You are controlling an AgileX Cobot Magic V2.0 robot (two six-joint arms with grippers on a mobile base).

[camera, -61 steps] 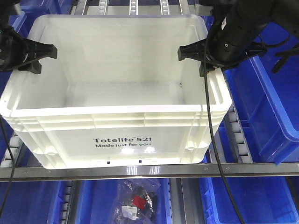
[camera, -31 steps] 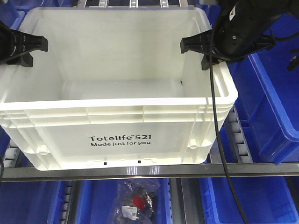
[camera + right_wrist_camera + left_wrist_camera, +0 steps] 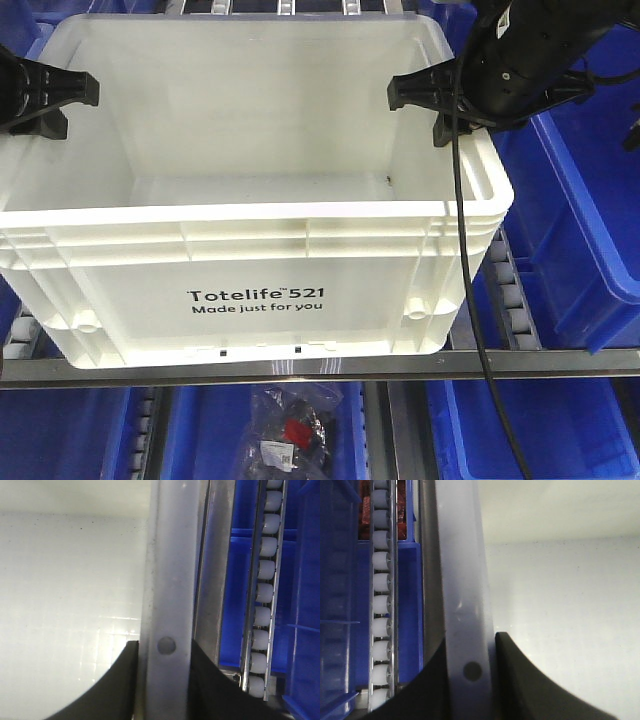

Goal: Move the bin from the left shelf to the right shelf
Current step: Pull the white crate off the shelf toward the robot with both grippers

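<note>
The bin (image 3: pixel 250 300), a large white tote printed "Totelife 521", fills the front view and sits over the shelf's front rail. My left gripper (image 3: pixel 45 100) is shut on the bin's left rim (image 3: pixel 467 630), one black finger (image 3: pixel 520 680) inside the wall and the other outside. On the opposite side, my right gripper (image 3: pixel 440 105) is shut on the right rim (image 3: pixel 167 630), its fingers (image 3: pixel 112 690) pressed against both faces of the wall. The bin is empty inside.
A metal front rail (image 3: pixel 300 365) crosses below the bin. Blue bins (image 3: pixel 580 220) stand to the right and on the shelf below, where a bagged item (image 3: pixel 290 435) lies. Roller tracks (image 3: pixel 381 605) (image 3: pixel 265 595) run along each side of the bin.
The bin has come forward toward the camera and looks larger and higher in the frame. Both grippers stayed clamped on its rims and moved with it.
</note>
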